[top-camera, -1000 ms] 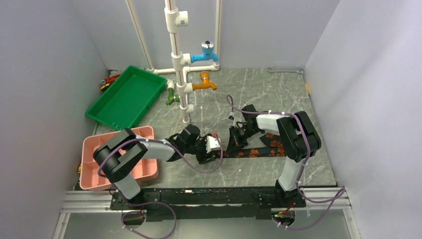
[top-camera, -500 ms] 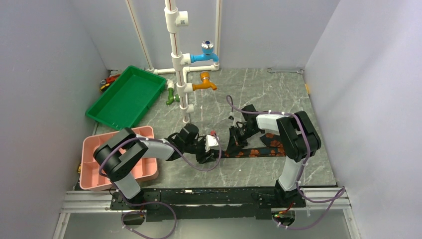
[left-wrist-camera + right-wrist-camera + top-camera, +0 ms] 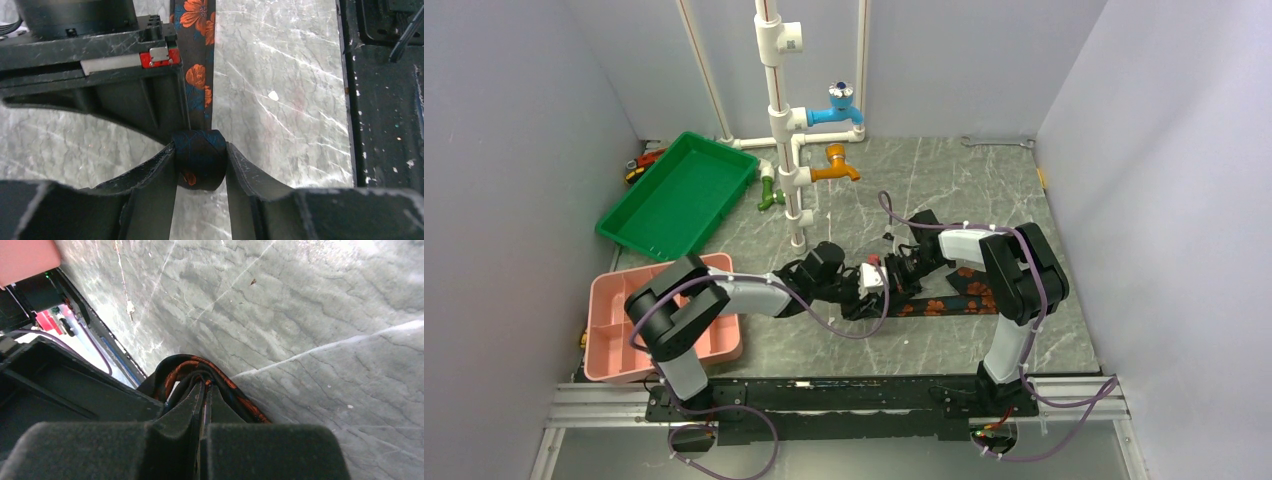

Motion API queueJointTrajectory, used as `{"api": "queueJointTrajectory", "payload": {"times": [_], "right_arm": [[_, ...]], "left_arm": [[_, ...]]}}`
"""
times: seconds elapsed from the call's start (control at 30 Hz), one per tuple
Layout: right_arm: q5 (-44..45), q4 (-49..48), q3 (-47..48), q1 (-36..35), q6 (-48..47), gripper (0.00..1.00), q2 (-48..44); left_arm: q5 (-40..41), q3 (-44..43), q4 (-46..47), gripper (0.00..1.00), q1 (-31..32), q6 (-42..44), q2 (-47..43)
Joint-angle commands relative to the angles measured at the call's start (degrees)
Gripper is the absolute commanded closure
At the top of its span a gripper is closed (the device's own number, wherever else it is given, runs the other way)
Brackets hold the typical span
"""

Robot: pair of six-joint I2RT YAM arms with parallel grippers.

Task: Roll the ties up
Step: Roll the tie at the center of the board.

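Observation:
The tie, black with orange flowers, lies flat on the marble table toward the right. Its near end is wound into a small roll, and a strip runs away from the roll. My left gripper has one finger pressed on each side of the roll. My right gripper is shut, with the tie's coils wrapped round its tips and fabric pinched between them. In the top view the left gripper and the right gripper meet at the roll, which is hidden there.
A pink divided tray sits by the left arm and a green tray behind it. A white pipe stand with blue and orange taps rises at the back centre. A wrench lies by the back wall. Walls enclose the table.
My left arm has moved right to the right gripper, and its jaws have narrowed onto the roll. The right arm has stayed still.

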State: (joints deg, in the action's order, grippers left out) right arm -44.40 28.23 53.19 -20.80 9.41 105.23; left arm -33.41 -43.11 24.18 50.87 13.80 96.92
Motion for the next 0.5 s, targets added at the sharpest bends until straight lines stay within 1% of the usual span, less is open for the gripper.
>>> {"api": "queueJointTrajectory", "payload": {"times": [0.0, 0.17, 0.27, 0.33, 0.47], "right_arm": [[8.3, 0.17, -0.44, -0.72, -2.56, 1.0, 1.95], [7.39, -0.21, -1.04, -0.71, -2.22, 1.0, 1.48], [6.77, -0.32, -1.16, -0.74, -2.01, 1.0, 1.17], [6.24, -0.17, -1.11, -0.74, -1.78, 1.0, 0.91], [3.84, 0.52, -0.8, -0.37, -1.17, 1.0, -0.76]], "left_arm": [[1.02, -3.19, 2.21, 0.56, 0.98, -1.72, 4.48], [4.07, -1.57, 2.95, 0.53, 1.0, 0.56, 7.68], [4.78, -0.58, 2.4, 0.54, 1.09, 1.66, 8.6], [5.63, -0.11, 1.79, 0.57, 1.02, 2.43, 8.91], [7.89, -0.2, -2.76, 0.64, 0.98, 3.92, 8.79]]}}
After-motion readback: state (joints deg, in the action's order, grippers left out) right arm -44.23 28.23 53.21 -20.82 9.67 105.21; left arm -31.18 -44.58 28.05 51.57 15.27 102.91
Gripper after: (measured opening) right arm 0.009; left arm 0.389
